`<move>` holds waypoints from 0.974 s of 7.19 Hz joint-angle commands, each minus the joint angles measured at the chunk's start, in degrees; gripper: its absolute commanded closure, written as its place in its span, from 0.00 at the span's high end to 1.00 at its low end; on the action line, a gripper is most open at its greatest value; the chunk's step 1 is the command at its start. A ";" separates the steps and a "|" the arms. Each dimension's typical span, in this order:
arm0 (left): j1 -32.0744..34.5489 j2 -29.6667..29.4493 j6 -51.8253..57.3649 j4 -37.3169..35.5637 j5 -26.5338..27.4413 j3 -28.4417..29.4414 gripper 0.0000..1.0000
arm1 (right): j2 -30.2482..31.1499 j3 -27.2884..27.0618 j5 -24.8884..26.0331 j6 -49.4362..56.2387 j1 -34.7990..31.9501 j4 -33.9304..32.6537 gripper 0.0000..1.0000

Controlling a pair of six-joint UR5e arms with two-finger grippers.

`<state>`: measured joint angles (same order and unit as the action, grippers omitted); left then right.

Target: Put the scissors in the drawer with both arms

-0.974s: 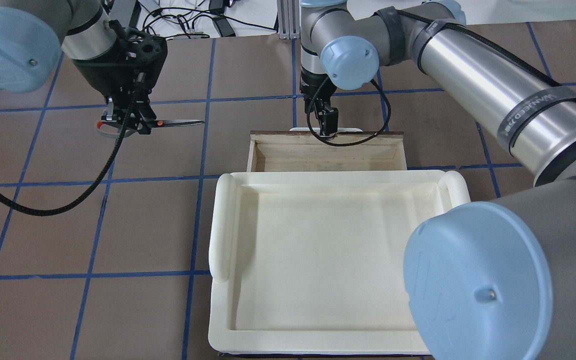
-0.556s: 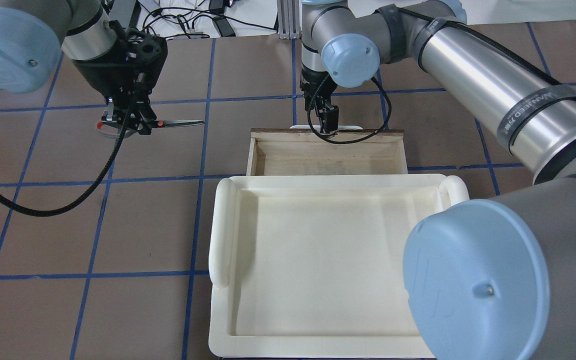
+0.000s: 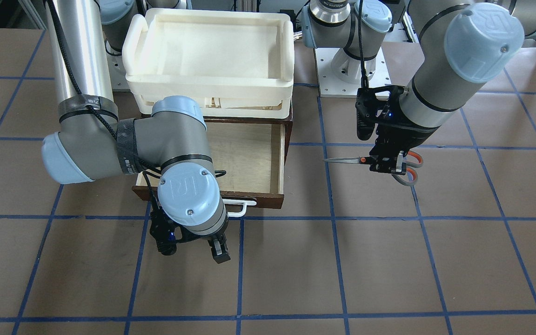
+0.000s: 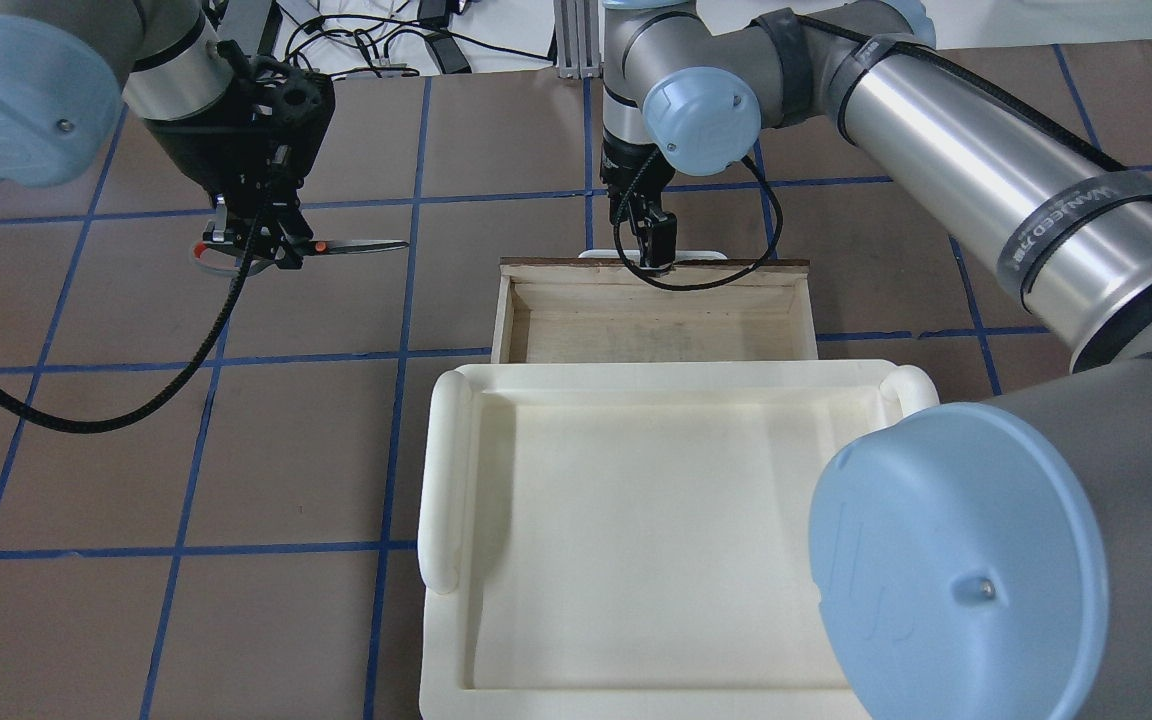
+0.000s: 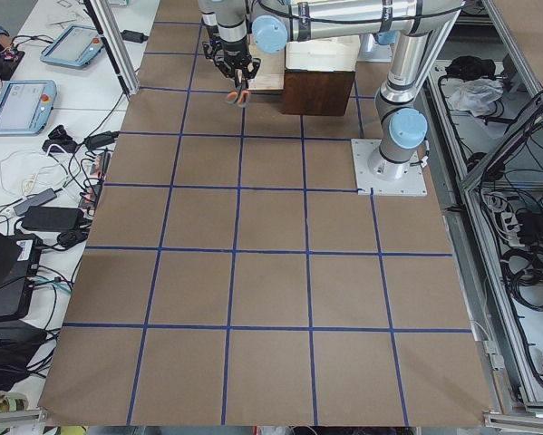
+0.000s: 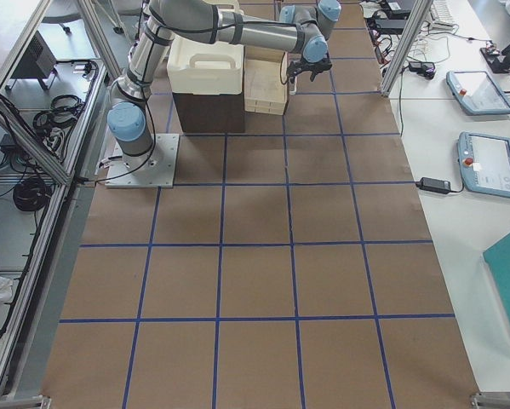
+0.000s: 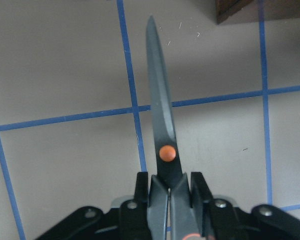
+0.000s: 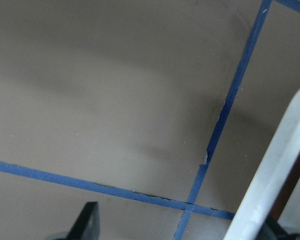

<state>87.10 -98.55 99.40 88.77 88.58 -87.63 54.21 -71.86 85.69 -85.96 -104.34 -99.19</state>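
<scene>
My left gripper [image 4: 258, 245] is shut on the scissors [image 4: 356, 245] near their orange pivot and holds them level above the table, left of the drawer. The blades point toward the drawer. The left wrist view shows the jaws clamped on the scissors [image 7: 165, 135]. The dark wooden drawer [image 4: 656, 320] stands pulled out, its pale inside empty. My right gripper [image 3: 193, 249] is open at the drawer's front, beside the white bar handle [image 3: 244, 208]. In the right wrist view the handle [image 8: 275, 180] runs close to one finger.
A cream-white plastic tray [image 4: 441, 450] sits on top of the cabinet, just behind the open drawer. The right arm's elbow [image 4: 956, 580] hangs over the tray's right side. Brown table with blue grid lines lies all around.
More of the drawer's inside shows between its front and the tray edge. The left gripper with the scissors has stayed put. The right gripper stays at the handle.
</scene>
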 commanded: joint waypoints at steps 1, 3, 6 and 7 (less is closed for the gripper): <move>0.00 -0.06 0.00 0.00 -0.16 0.00 0.00 | 0.89 -0.13 0.52 -0.96 -0.16 0.40 1.00; 0.09 -0.15 -0.61 0.00 -0.42 0.09 0.00 | 2.38 -0.13 1.14 -1.05 -0.60 2.15 1.00; 5.79 0.56 -6.67 0.00 -1.30 0.44 0.00 | 5.98 0.05 1.40 0.34 -0.17 3.83 1.00; 6.06 0.30 -6.77 0.00 -1.30 0.44 0.00 | 6.86 0.22 1.41 2.88 0.10 3.83 1.00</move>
<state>92.14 -98.09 93.26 88.77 87.26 -87.22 59.89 -71.80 87.03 -85.44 -104.57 -95.52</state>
